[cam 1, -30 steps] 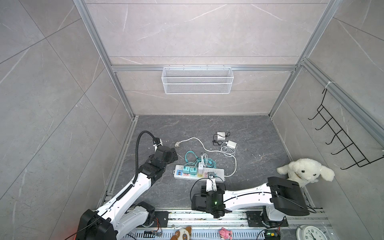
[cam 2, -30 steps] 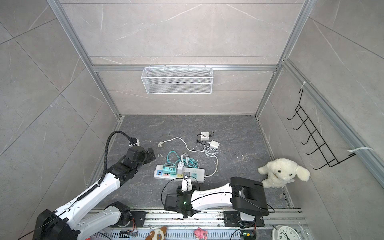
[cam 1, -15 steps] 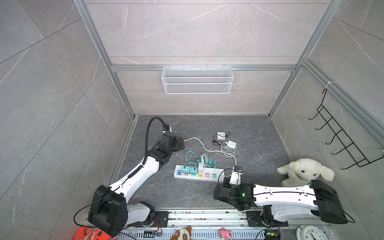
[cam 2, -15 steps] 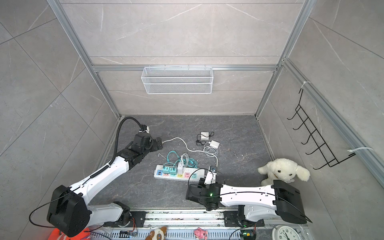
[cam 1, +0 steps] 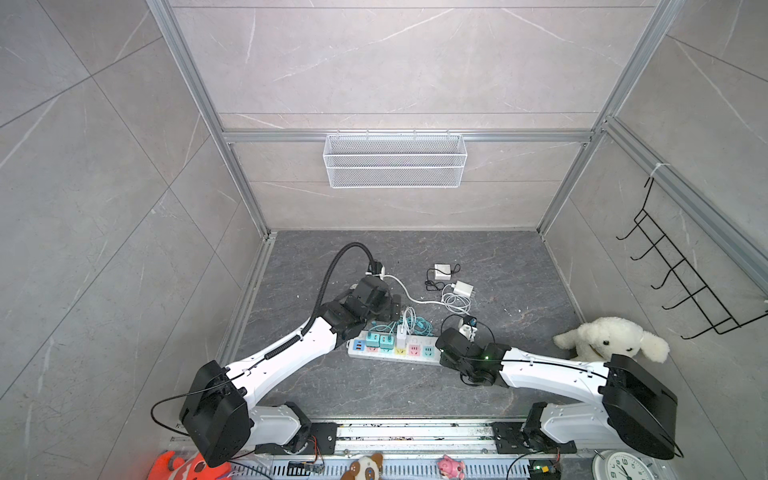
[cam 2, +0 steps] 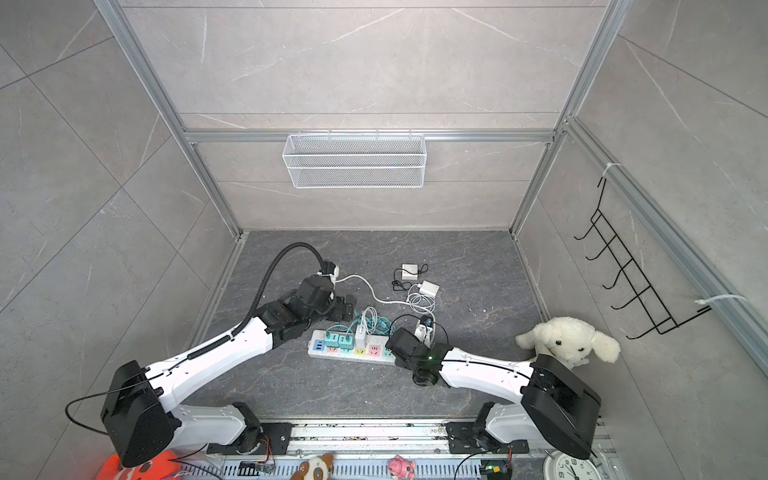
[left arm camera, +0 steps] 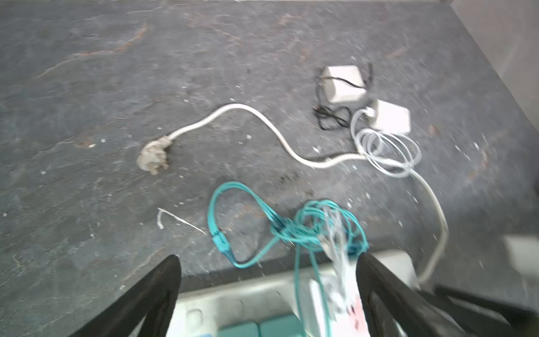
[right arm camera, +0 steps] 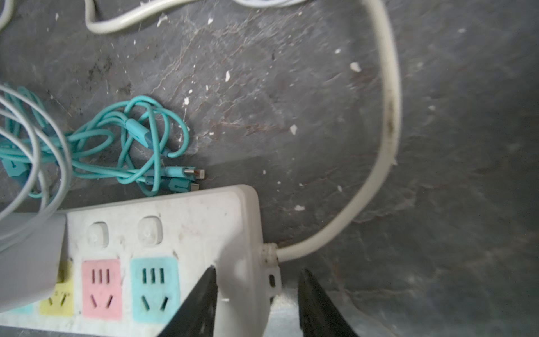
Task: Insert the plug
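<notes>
The left pincer (left arm camera: 268, 256) hung wide and empty over the power strip (cam 1: 409, 351), and the right pincer (right arm camera: 258, 268) stood narrowly parted astride its cord end (gripping nothing visibly). A white charger (cam 1: 463, 288), its cable coiled, lay unplugged on the counter (cam 1: 519, 291) around one o'clock from the strip.

We get soft, even light in both top views, walls bowing at the edges; the left wrist view is motion-blurred (the power strip (left arm camera: 233, 300) especially).
</notes>
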Tool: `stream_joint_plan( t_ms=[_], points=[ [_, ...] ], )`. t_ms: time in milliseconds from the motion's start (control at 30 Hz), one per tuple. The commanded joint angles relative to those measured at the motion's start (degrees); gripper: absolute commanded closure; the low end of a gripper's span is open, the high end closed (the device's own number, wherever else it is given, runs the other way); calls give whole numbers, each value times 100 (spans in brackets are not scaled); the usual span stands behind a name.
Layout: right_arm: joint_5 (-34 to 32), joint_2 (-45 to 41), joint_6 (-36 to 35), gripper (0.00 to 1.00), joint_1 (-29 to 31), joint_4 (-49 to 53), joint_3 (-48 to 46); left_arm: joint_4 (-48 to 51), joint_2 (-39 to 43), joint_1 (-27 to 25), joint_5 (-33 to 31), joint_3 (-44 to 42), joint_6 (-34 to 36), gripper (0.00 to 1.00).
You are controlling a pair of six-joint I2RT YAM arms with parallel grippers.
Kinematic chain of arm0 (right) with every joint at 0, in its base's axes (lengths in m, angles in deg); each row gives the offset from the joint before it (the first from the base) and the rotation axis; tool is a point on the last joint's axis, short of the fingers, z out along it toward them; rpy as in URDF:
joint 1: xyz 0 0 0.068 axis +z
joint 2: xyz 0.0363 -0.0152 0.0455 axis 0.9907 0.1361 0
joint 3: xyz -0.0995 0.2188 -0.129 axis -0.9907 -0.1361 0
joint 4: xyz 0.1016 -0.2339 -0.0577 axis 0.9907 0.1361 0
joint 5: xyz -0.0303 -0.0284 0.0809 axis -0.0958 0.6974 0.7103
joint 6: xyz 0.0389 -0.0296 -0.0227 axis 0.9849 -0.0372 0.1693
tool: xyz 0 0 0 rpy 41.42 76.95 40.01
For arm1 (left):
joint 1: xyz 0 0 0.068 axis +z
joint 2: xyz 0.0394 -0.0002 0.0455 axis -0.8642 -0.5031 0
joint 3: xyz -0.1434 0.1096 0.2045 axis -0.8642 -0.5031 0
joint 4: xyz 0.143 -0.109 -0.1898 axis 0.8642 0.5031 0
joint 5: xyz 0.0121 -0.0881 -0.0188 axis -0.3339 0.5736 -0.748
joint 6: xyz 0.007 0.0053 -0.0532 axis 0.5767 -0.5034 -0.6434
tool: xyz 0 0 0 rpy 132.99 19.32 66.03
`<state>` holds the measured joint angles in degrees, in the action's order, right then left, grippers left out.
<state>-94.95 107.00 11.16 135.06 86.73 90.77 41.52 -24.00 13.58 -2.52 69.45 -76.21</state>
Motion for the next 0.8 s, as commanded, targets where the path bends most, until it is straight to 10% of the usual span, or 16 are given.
stream_joint_plan(
  t_ms=[0, 767],
  points=[
    [702, 305, -424, 53, -74, -561, -21, 559, 272, -341, -426, 176, 145, 9],
    [1654, 1932, -989, 59, -100, -1724, 967, 2166, 1164, -1157, -804, -317, -1078, 34]
  ],
)
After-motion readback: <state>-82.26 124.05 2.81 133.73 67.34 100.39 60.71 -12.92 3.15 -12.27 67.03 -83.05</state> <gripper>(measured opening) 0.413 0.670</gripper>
